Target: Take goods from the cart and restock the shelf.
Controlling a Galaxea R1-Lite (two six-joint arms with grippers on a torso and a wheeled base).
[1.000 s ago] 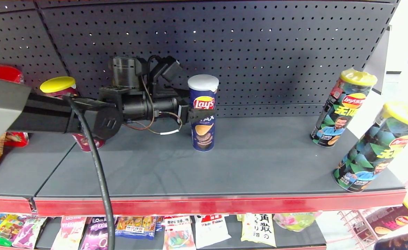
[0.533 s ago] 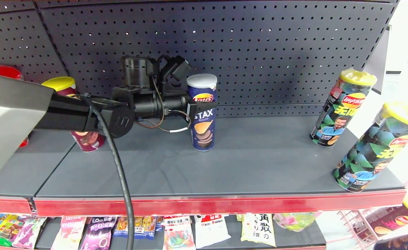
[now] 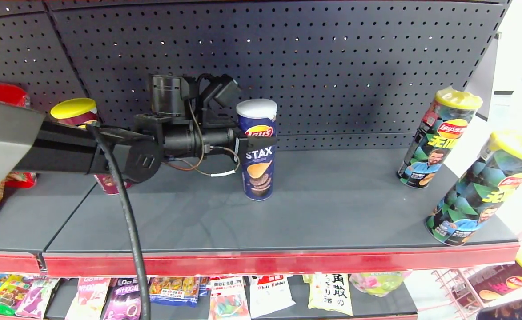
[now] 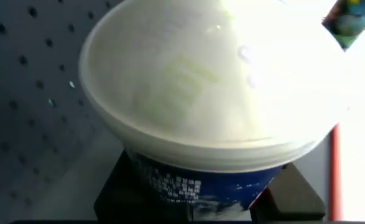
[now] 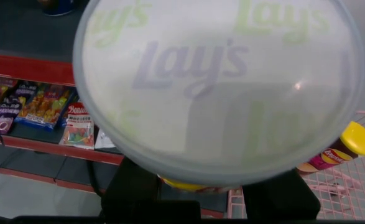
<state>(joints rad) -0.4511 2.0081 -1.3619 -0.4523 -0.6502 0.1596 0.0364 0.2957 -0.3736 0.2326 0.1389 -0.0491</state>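
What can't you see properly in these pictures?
The blue chip can: in the head view the left gripper wraps its middle; in the left wrist view its white lid hides its base.
The yellow-lidded red can: in the head view the left arm covers most of it.
The clear-lidded can: in the right wrist view its lid hides its body and the right gripper tips.
The pink cart: in the head view, cut off by the corner.

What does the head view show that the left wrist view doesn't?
Head view adds: a dark red cylindrical can with a yellow lid behind the arm, and colourful snack bags on the lower shelf. Left wrist view adds: faint greenish marks on the white lid's top face. Both: the blue cylindrical chips can with a white plastic lid, held by the left pincer, and the dark perforated back panel.
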